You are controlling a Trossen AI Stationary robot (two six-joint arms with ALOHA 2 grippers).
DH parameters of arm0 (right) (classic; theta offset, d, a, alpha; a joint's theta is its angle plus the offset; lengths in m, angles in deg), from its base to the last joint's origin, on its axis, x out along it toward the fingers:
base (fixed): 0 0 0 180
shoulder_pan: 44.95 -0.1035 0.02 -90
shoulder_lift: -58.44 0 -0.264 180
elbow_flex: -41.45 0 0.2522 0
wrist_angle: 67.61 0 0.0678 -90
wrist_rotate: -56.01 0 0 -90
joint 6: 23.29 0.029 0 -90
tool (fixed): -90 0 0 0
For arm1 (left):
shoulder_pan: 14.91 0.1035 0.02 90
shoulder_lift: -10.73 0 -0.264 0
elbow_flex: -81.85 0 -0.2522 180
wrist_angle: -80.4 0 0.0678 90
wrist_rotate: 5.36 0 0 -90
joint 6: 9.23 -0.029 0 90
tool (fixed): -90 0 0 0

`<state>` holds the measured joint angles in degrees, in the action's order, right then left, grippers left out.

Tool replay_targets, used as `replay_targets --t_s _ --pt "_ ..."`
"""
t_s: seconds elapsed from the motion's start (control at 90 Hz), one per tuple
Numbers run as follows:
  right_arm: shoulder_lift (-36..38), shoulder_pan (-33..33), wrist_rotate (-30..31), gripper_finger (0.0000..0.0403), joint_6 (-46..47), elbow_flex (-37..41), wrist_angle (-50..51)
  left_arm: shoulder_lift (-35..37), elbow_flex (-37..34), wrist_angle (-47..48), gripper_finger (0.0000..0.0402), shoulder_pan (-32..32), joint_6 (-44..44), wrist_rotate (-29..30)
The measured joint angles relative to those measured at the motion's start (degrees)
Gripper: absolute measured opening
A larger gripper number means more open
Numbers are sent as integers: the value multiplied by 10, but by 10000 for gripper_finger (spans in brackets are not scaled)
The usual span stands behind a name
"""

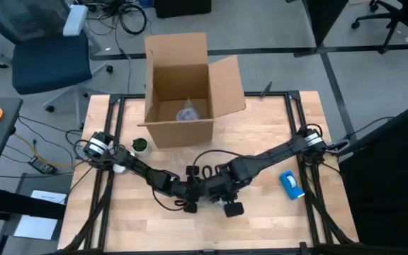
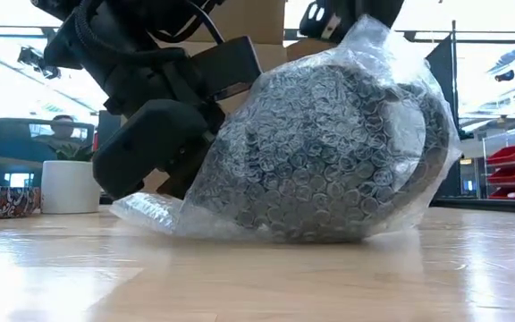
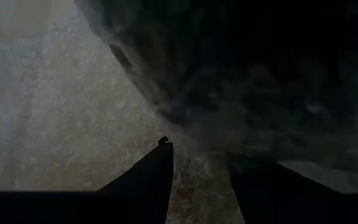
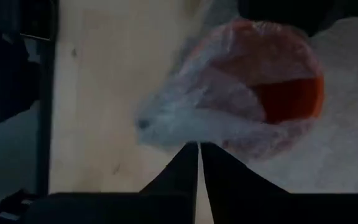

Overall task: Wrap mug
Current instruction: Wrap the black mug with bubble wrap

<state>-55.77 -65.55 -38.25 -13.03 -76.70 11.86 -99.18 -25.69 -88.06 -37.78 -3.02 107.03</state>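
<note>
I am looking at a light wooden table (image 1: 275, 223) where both arms meet near the front centre. The mug (image 4: 272, 93) lies there on its side, already bundled in bubble wrap (image 2: 329, 152); from table level the wrap covers almost all of its dark outside. Through my right wrist camera the bright orange inside shows under a thin layer of wrap.

My right gripper (image 4: 199, 149) has its fingers pressed nearly together, seemingly pinching a gathered edge of the wrap. My left gripper (image 3: 197, 165) sits against the bundle with fingers slightly apart; I cannot tell whether they hold anything.

I judge the wrapping mostly done: a loose flap trails on the table, still to be tucked or secured. An open cardboard box (image 1: 183, 88) stands at the table's back. A blue tape dispenser (image 1: 291, 184) lies to the right.
</note>
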Motion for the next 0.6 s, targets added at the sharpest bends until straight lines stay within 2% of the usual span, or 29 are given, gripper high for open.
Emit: replay_targets --t_s 0.6 --pt "3 21 -30 0 -54 106 -191 0 0 -6 131 1 -1 4"
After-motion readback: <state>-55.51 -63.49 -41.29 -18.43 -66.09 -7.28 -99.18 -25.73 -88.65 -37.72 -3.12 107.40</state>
